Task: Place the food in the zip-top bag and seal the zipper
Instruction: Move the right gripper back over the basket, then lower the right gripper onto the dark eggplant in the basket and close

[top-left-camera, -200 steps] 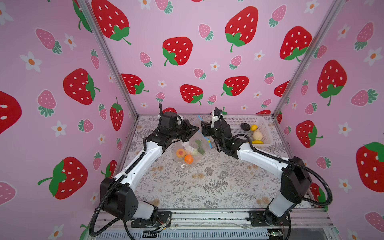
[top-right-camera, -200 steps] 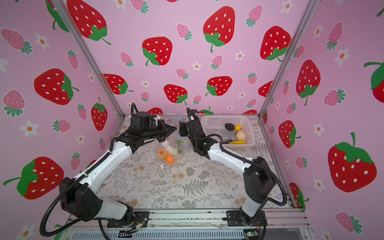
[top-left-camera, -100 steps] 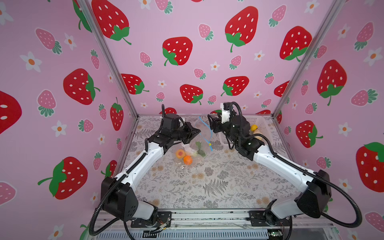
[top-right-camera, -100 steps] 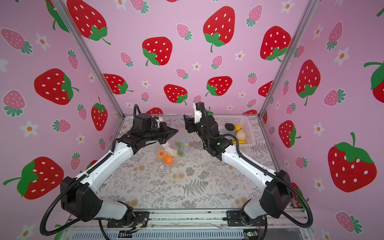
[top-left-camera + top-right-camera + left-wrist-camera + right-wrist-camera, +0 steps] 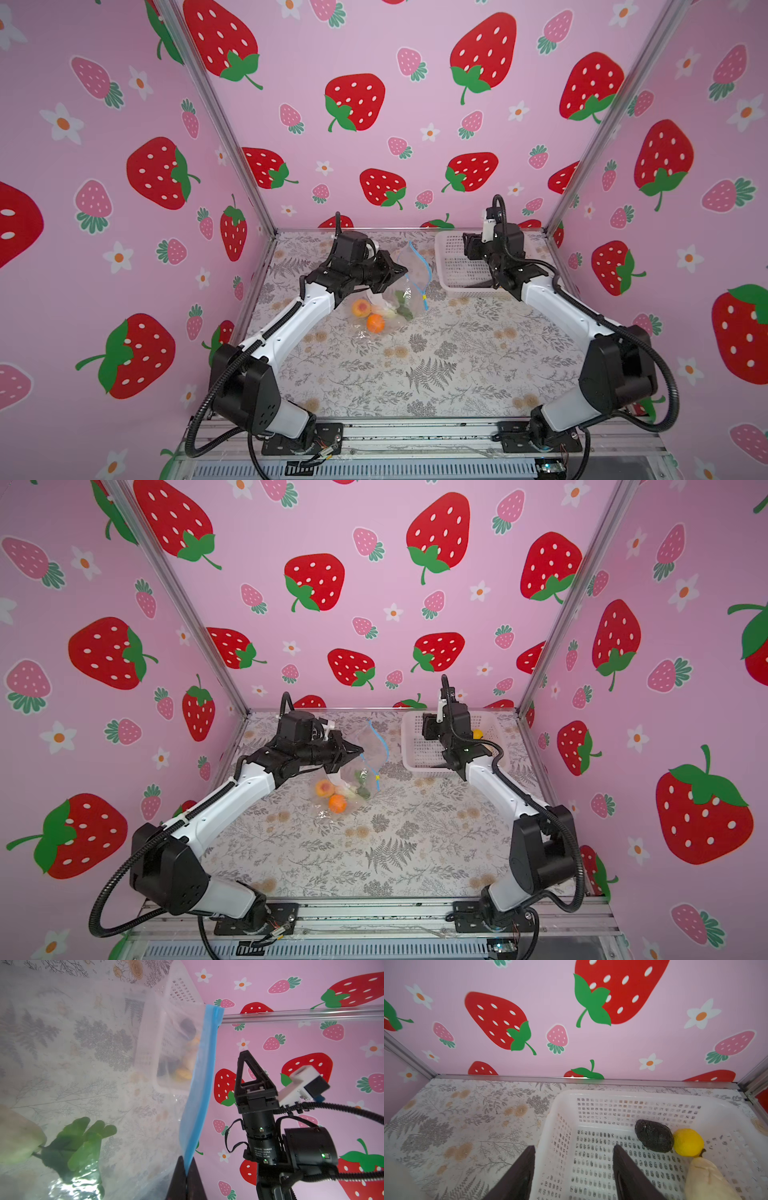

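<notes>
1. Left gripper [image 5: 185,1176]: the jaws are pinched shut on the zipper [image 5: 204,1076], the light-blue strip along the mouth of the zip-top bag [image 5: 405,286]. We read this grip as a way to hold the mouth up off the table [image 5: 436,374] and keep it open for loading.
2. Bag contents: the orange [image 5: 375,323] and the peach [image 5: 361,308] appear to lie in the bag's lower part, which rests on the table. The radish leaves [image 5: 83,1140] show through the clear plastic in the left wrist view.
3. Right gripper [image 5: 573,1147]: the jaws stand moderately apart and hold nothing. It hangs over the near wall of the white basket [image 5: 591,1095], well apart from the bag, and we judge it is placed for the next pick.
4. Basket contents: the avocado [image 5: 654,1136] touches the lemon [image 5: 688,1142], and a pale piece [image 5: 708,1180] lies just beside them, cut off by the frame edge.
5. Progress, in our judgement: loading is partly done, and the zipper is not yet drawn shut.
</notes>
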Robot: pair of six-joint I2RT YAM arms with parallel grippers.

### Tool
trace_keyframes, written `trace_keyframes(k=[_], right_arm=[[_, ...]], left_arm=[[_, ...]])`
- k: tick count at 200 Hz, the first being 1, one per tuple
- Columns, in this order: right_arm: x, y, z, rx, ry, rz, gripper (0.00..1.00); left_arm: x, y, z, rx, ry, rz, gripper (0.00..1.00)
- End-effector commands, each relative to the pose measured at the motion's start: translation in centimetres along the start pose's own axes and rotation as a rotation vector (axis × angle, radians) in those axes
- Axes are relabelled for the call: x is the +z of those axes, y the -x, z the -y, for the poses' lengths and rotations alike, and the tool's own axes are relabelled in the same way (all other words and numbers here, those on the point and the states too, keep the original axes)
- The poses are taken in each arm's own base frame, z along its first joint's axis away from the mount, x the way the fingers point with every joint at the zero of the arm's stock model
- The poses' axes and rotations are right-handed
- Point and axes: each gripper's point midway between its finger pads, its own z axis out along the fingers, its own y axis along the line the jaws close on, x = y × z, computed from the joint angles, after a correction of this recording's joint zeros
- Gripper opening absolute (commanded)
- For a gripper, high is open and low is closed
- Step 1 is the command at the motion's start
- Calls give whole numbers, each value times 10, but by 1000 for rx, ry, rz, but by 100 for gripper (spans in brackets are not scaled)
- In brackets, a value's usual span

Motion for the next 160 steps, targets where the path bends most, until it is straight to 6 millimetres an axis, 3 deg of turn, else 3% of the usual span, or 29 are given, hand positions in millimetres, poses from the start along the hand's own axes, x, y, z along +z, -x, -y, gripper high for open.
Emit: trace_keyframes(k=[1,49,82,160], right_arm=[[13,-16,17,3,-10,-53,62],[41,-44,85,-6,-154,-131,62],[56,-59,115,-18,-203,-175,63],[101,-86,150,-39,-250,-287,68]], left_arm=[[3,-6,1,9,-7,-36,0],[5,-9,0,19,-4,-44,0],[8,-12,0,23,6,-57,0],[14,-13,-4,19,28,-72,0]])
